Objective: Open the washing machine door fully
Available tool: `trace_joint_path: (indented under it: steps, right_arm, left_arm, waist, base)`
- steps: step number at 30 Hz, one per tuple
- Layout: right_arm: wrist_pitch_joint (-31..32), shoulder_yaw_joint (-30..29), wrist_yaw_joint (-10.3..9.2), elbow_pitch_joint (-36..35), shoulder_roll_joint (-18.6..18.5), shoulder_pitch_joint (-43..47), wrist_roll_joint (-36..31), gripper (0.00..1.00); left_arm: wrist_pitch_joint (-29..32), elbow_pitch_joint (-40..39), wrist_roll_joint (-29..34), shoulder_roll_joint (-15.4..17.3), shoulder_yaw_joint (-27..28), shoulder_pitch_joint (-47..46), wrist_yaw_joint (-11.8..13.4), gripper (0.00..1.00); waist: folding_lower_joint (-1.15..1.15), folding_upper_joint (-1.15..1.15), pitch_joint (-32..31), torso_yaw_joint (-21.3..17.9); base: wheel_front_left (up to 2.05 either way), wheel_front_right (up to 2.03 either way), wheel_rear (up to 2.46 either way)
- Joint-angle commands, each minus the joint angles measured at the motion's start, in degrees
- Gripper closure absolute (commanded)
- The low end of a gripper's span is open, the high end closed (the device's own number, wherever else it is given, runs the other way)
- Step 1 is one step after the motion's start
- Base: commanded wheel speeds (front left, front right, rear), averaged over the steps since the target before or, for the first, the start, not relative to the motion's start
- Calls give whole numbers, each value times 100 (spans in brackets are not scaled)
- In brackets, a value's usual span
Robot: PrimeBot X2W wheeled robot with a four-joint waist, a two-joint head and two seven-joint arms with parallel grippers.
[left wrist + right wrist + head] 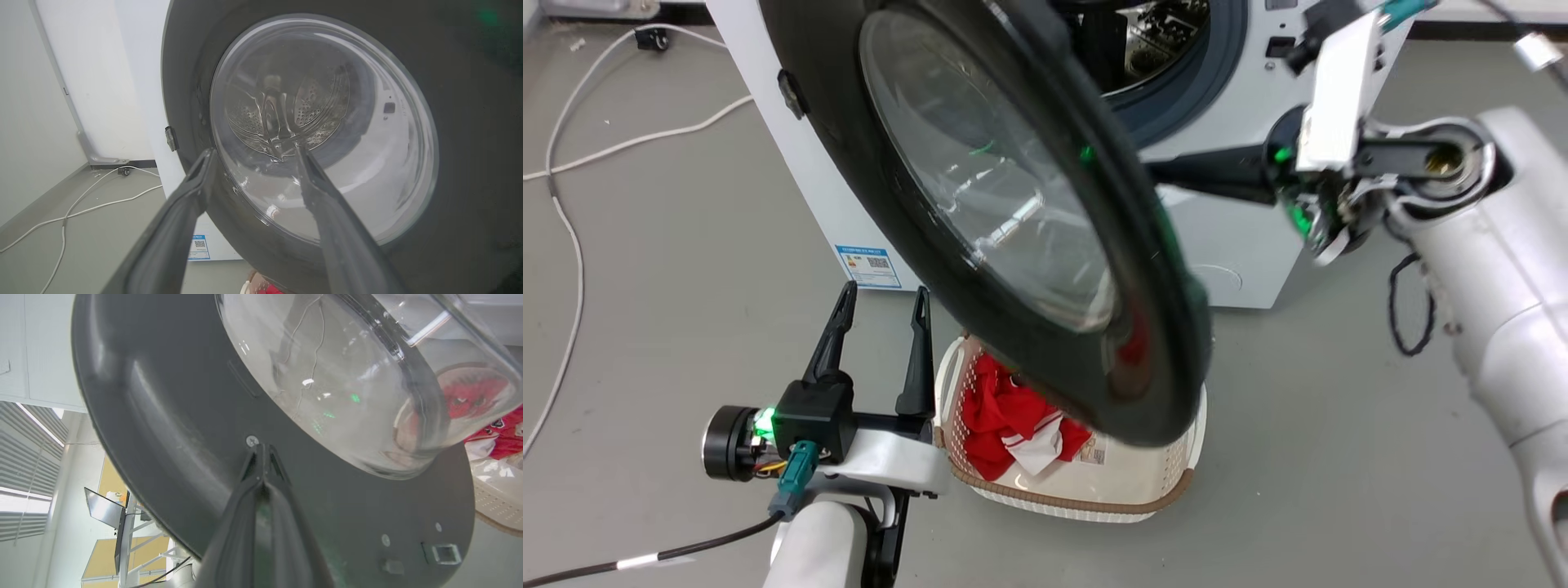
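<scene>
The washing machine door (988, 171) is a big black disc with a clear glass bowl, swung well away from the drum opening (1160, 41). My right gripper (261, 449) is shut, its joined tips resting against the door's inner face (163, 416) beside a screw, below the glass bowl. In the head view its fingers (1209, 175) reach in from the right, behind the door's edge. My left gripper (882, 314) stands open at the lower left, short of the door's outer face (327, 122) with nothing between its fingers (192, 192).
A cream laundry basket (1054, 500) with red clothes (1001, 412) sits on the floor under the door. The white machine body (1241, 245) stands behind. White cables (572, 237) lie on the grey floor at the left.
</scene>
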Motion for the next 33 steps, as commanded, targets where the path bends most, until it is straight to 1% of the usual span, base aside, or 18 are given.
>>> trace_joint_path:
  steps: [1, 11, 16, 19, 22, 24, 28, 31, 33]
  right_arm:
    - [63, 56, 1, -163, 142, 229, 68, 100]
    - [122, 279, 1, -912, 444, 850, 270, 100]
    - [80, 437, 1, -1228, 496, 1089, 302, 100]
    - [-105, 442, 1, -1412, 469, 1208, 310, 100]
    - [-587, 368, 1, -1672, 377, 1367, 141, 100]
    - [-1108, 232, 1, -1802, 310, 1506, -4, 100]
    - [-2535, -296, 1, -1994, 253, 1840, -298, 100]
    - [-3423, -751, 1, -2070, 198, 2176, -318, 100]
    - [-3867, -1016, 1, -2144, 151, 2480, -295, 100]
  left_arm:
    - [-15, 15, -9, -5, -11, 63, 1, 0]
    - [-15, 47, -20, -5, -42, 121, -24, 0]
    - [-15, 47, -39, -5, -46, 142, 5, 0]
    - [-14, 37, -42, -5, -30, 155, 24, 0]
    - [-14, 19, -47, -5, -19, 170, 37, 0]
    - [-14, 13, -51, -5, -10, 182, 43, 0]
    - [-14, 3, -58, -5, 17, 167, 51, 0]
    - [-14, 28, -61, -5, 40, 165, 43, 0]
    - [-14, 38, -61, -5, 56, 190, 46, 0]
  waist:
    - [1, 0, -60, 24]
    - [1, 0, -158, 109]
    - [1, 0, -169, 122]
    - [1, 0, -168, 106]
    - [1, 0, -149, 74]
    - [1, 0, -138, 44]
    - [1, 0, -109, -19]
    - [1, 0, -125, -48]
    - [1, 0, -147, -64]
  base:
    - [0, 0, 0]
    - [0, 0, 0]
    - [0, 0, 0]
    - [0, 0, 0]
    - [0, 0, 0]
    - [0, 0, 0]
    - [0, 0, 0]
    - [0, 0, 0]
    - [0, 0, 0]
